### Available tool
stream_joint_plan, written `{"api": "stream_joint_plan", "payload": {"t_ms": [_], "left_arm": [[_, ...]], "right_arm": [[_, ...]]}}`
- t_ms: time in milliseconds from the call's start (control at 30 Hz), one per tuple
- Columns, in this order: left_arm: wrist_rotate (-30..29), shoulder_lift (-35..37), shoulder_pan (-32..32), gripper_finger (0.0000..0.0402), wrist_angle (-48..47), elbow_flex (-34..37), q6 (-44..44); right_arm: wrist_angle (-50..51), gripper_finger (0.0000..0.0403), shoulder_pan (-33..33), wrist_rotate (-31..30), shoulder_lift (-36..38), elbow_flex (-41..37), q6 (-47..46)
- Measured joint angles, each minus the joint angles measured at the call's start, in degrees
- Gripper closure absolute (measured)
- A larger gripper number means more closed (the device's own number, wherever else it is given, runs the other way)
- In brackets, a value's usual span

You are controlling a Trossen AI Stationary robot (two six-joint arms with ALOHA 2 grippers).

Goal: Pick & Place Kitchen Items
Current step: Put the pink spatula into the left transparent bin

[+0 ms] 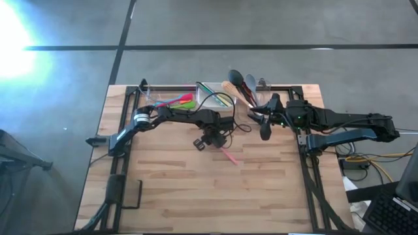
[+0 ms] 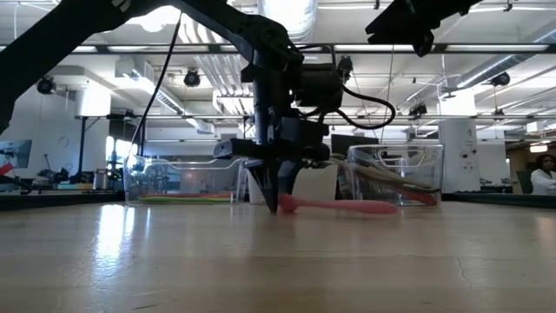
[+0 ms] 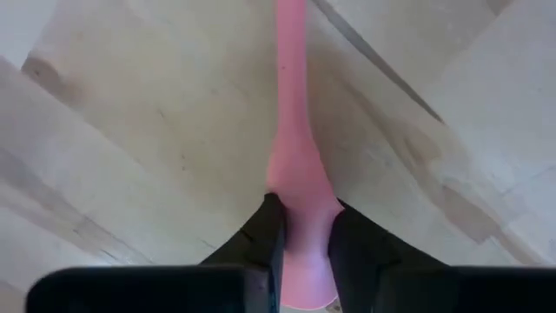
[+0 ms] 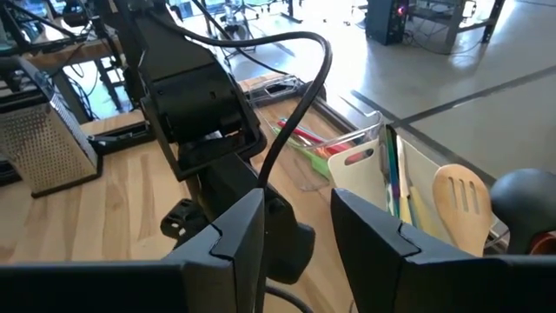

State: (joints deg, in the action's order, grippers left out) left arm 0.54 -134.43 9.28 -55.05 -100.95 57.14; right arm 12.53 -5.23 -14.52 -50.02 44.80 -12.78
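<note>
- The left hand (image 2: 276, 202) is down on the counter (image 1: 196, 189), near the middle. Its two fingers (image 3: 261, 239) are pinched onto the wide end of a pink spatula (image 1: 228, 155). The spatula lies flat on the wood, and its thin handle points away toward the near right.
- The right hand (image 4: 295, 230) waits up in the air on the far right side, near the tubs. Its fingers are partly apart and nothing is between them.
- At the far edge stands a clear tub (image 1: 171, 98) on the left, with green, red and pink tools lying flat inside.
- A second clear tub (image 2: 395, 174) stands to its right, with many tools leaning in it. A slotted wooden spoon (image 4: 462, 209) and a black ladle (image 1: 236, 78) stick out of it.
- It looks like the job is in the middle. One tool is grabbed but not lifted yet, and many more look left to move.
- The near half of the counter is bare wood, so there is lots of room there.
- The far side is tight. The tub walls, a black cable (image 4: 295, 96) and the right arm are all close to the left arm, so lifting straight up first looks safest.
</note>
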Motion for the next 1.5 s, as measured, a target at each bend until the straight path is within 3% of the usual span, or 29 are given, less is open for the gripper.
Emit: {"api": "stream_joint_plan", "payload": {"t_ms": [300,700,867,1000,1267,1333,1500], "left_arm": [[1.5,0.0,0.1,0.0333,-2.3,-0.9,-5.0],[4.0,2.0,0.1,0.0335,-12.6,-10.4,-6.9],[4.9,4.5,0.0,0.0373,-15.4,-10.9,-7.7],[4.9,5.0,0.0,0.0373,-17.1,-11.0,-9.3],[4.9,5.0,0.4,0.0374,-17.6,-10.0,-10.3],[4.9,5.1,0.4,0.0374,-17.1,-9.7,-10.3],[4.8,5.1,0.5,0.0375,-17.0,-9.3,-10.2]], "right_arm": [[-1.8,0.0261,0.2,0.0,0.0,0.0,-0.3],[-2.4,0.0277,0.5,0.8,0.0,0.0,-0.3],[-2.5,0.0277,0.7,1.3,0.0,0.0,-0.3],[-2.5,0.0271,1.1,1.5,0.0,0.0,-0.3],[1.7,0.027,7.7,4.1,0.0,0.0,-3.1],[4.8,0.0273,10.9,2.0,-0.1,0.0,-5.7],[9.9,0.0277,21.0,-9.8,-3.2,-1.1,-15.0]]}}
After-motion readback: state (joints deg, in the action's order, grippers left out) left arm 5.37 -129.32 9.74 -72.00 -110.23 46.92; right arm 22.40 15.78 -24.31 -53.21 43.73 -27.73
